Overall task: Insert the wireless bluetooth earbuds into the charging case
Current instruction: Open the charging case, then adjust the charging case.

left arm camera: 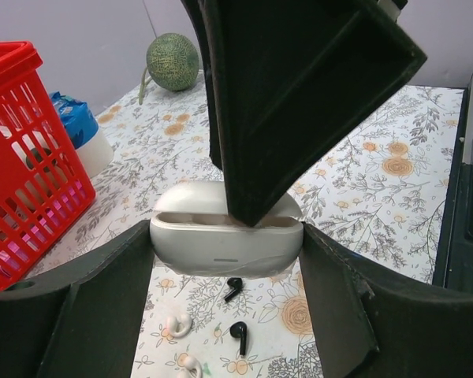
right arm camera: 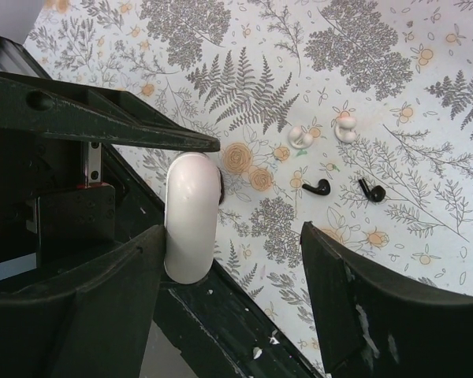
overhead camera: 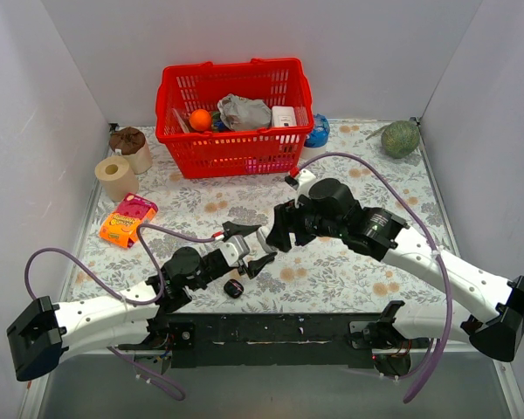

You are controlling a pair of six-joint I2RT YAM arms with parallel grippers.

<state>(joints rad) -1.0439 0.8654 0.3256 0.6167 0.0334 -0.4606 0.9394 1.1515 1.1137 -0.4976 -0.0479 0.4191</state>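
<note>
Two tiny black earbuds [left arm camera: 234, 288] [left arm camera: 239, 337] lie loose on the floral cloth, also visible in the right wrist view as earbuds [right arm camera: 317, 187] [right arm camera: 372, 190]. The black charging case [overhead camera: 234, 288] sits on the cloth near the front edge, just below both grippers and apart from them. My left gripper [left arm camera: 226, 244] is shut on a white pill-shaped case [left arm camera: 226, 244] with its lid raised, held above the earbuds. My right gripper [right arm camera: 232, 236] is open. One of its fingers [left arm camera: 284, 102] reaches down onto that white case's lid, and the white case [right arm camera: 191, 216] rests against its left finger.
Two white earbuds [right arm camera: 301, 137] [right arm camera: 346, 128] lie beside the black ones. A red basket [overhead camera: 236, 118] of items stands at the back, with a green melon [overhead camera: 400, 138] at the back right. A paper roll [overhead camera: 115, 177] and an orange packet [overhead camera: 127, 220] are at the left.
</note>
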